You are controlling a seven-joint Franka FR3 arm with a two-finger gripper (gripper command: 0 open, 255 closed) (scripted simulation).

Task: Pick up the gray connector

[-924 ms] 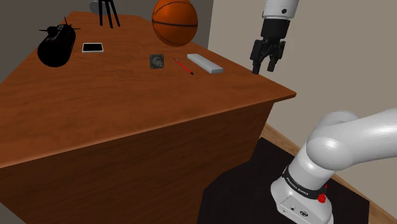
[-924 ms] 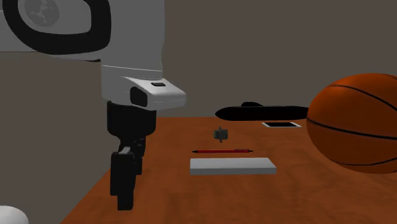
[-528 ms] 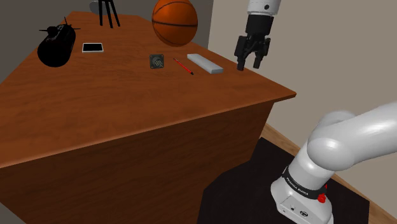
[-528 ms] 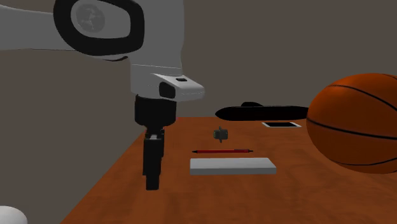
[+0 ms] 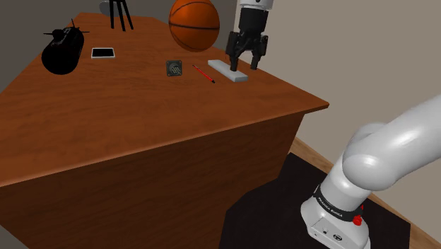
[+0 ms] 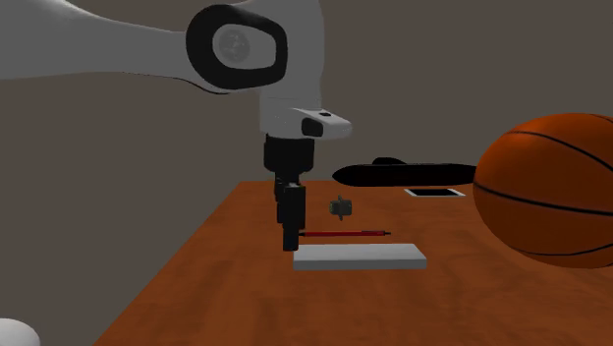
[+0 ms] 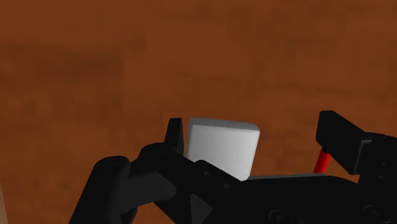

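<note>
The gripper [image 5: 242, 65] hangs over one end of a pale grey block [image 5: 241, 77] on the brown table [image 5: 106, 120], jaws spread wide and clasping nothing. In the wrist view the block's end sits between the fingers, closer to one of them. The gray connector [image 5: 174, 68], a small dark square bit, lies on the table at roughly 9 o'clock from the gripper in the shoulder view, well apart from it. A red pen [image 5: 204, 74] lies between connector and block. An orange basketball [image 5: 193, 23] sits at about 10 o'clock.
</note>
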